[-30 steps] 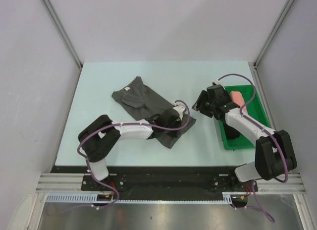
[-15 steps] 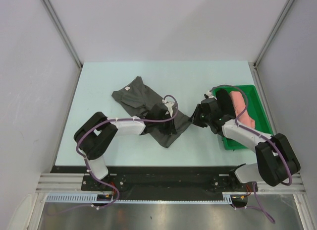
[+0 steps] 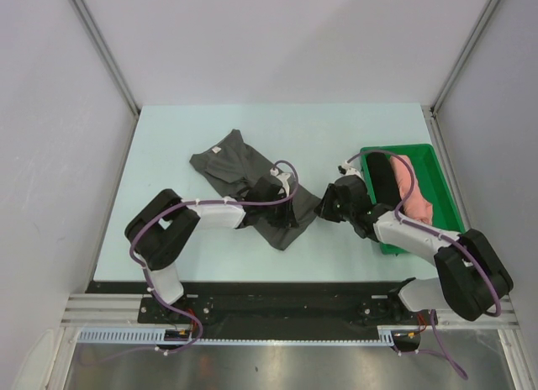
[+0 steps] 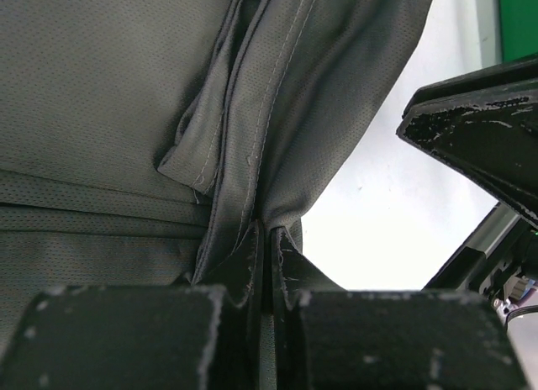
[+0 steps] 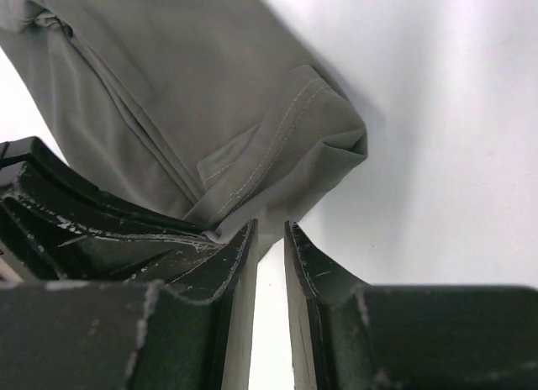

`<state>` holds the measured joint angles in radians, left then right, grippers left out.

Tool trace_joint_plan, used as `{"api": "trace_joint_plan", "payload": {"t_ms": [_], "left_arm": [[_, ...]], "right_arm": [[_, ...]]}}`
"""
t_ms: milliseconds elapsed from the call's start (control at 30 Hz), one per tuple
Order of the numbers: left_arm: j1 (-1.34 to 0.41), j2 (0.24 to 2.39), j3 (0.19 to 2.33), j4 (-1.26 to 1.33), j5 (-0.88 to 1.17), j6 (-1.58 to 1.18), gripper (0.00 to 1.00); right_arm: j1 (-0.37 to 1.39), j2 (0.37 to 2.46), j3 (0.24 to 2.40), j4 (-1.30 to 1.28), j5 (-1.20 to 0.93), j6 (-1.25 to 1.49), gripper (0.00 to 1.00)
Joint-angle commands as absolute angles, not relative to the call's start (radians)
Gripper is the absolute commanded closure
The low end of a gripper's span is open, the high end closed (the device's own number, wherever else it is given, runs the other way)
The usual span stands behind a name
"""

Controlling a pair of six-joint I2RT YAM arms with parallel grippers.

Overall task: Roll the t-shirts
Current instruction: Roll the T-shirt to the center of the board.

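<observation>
On the pale table, near its middle, you have the dark grey t-shirt lying crumpled and partly folded. Both of your arms meet at its near right corner.

Your left gripper is clamped on a raised fold of that shirt. In the left wrist view its two fingers stand almost together, with a thin ridge of grey cloth pinched in the slit between them. Stitched hems run away from the tips.

Your right gripper sits just beside the shirt's hem corner, facing the left one. Its jaws are parted by only a narrow slit, and through it you see bare table, not cloth. The shirt's edge reaches the tip of one finger, but you cannot tell from these views whether it touches. This gripper holds nothing.

You have three t-shirts in all. One, the grey, is on the table. The other two lie in the green tray at the right side. They are a salmon pink t-shirt and, to its left, a black t-shirt partly hidden by the right arm's cable. You have one tray and two grippers, and the grippers are close together but apart.
</observation>
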<state>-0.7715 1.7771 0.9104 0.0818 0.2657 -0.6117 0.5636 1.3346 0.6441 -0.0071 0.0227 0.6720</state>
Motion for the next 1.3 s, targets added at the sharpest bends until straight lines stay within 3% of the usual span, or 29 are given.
{"api": "trace_joint_plan", "payload": {"t_ms": [0,600,800,1000,1267], "left_arm": [[-0.761,1.775,0.897,0.083,0.244,-0.634,0.97],[-0.761,1.778,0.908,0.066,0.247,-0.606,0.93],[-0.761,1.764,0.914,0.055,0.236,-0.584,0.82],[-0.761,1.721,0.920,0.048,0.239,-0.549,0.63],[-0.773,1.632,0.905,-0.029,0.213,-0.500,0.53]], "right_arm": [[0.572,1.356,0.641,0.080,0.048,0.652,0.78],[0.551,1.514,0.687,0.213,0.020,0.653,0.79],[0.545,1.571,0.724,0.216,0.012,0.649,0.80],[0.542,1.623,0.764,0.189,0.009,0.652,0.80],[0.541,1.658,0.798,0.153,0.011,0.646,0.81]]}}
